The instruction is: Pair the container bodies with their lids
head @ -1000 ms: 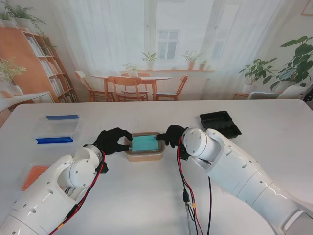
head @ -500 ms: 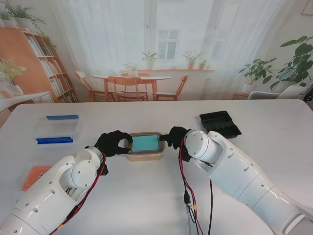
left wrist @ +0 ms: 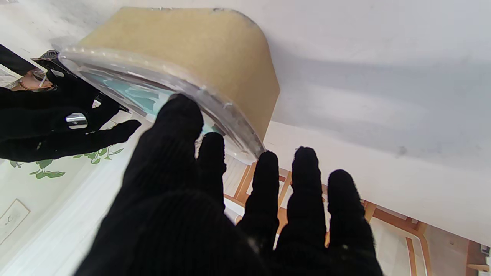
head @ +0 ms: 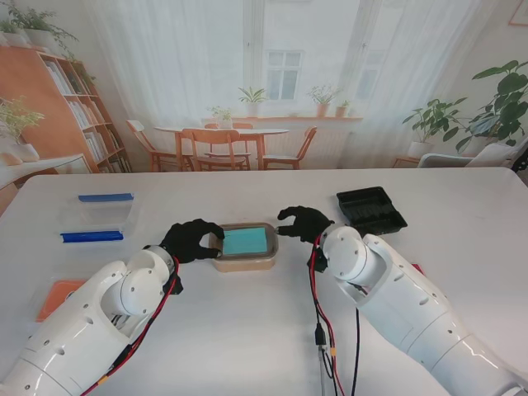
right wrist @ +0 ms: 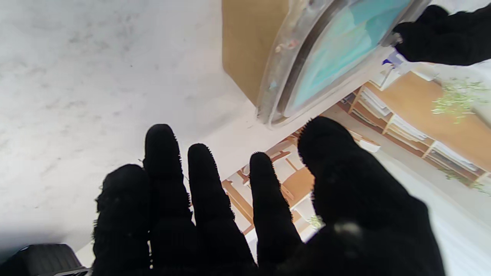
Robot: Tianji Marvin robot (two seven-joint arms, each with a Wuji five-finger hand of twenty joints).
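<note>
Right hand has left the container — fingers spread; left hand touches it, open.

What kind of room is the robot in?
Probably a home-like living or dining room: behind the white table there's a wooden dining table with chairs, a bookshelf, and potted plants on the windowsill.

Tan rectangular container body with clear plastic lid, teal inside. Black gloved hands. White table. Black plastic tray. Clear box with blue edge strips. Orange flat lid.
</note>
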